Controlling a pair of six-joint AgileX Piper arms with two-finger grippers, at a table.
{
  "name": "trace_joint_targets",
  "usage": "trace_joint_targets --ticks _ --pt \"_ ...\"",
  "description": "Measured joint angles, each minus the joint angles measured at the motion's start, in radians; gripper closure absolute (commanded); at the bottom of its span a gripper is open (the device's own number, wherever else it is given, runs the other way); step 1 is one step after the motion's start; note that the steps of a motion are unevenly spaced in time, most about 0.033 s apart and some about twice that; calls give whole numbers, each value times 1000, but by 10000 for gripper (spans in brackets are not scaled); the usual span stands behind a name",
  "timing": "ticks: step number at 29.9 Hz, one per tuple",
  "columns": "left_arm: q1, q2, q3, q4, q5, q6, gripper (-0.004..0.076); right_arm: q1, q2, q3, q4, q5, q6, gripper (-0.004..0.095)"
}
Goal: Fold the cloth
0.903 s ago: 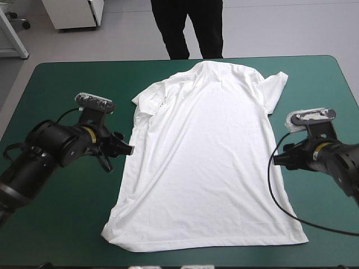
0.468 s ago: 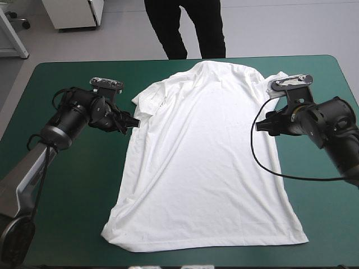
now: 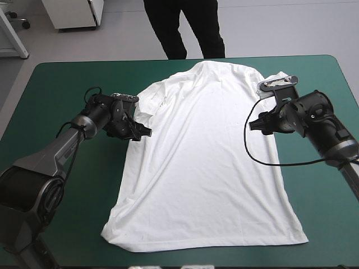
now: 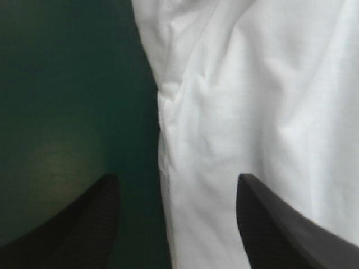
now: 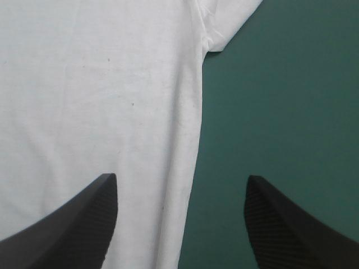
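Note:
The white T-shirt [image 3: 207,157] lies spread flat on the teal-green cover, collar toward the far edge and hem toward the near edge. My left gripper [image 3: 141,132] is at the shirt's left side edge, just below the rumpled left sleeve [image 3: 147,101]. In the left wrist view it [image 4: 175,188] stands open, and the wrinkled T-shirt [image 4: 263,101] edge runs between its fingers. My right gripper [image 3: 255,124] is over the right side edge, below the right sleeve [image 3: 275,87]. It [image 5: 180,185] is open too, astride the T-shirt [image 5: 95,84] side seam, the armpit ahead of it.
Bare teal-green cover [image 3: 67,185] borders the shirt on the left and on the right [image 3: 325,196]. The hem reaches close to the table's near edge and the collar close to its far edge [image 3: 112,63].
Both arms have moved toward the far edge and inward. Each gripper went from beside the shirt's middle to its side edge just below a sleeve. The shirt has not moved.

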Motion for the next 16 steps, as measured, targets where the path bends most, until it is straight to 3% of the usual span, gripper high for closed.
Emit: trace_joint_targets --ticks 8,11,16 --pt "0 72 -21 -19 -12 16 307 -1 3 0 -11 -16 1 300" --pt "0 83 -30 -29 -5 18 394 -1 5 0 -31 -30 24 300" --pt "0 102 -44 -41 1 18 616 -43 35 0 -21 -51 40 301"
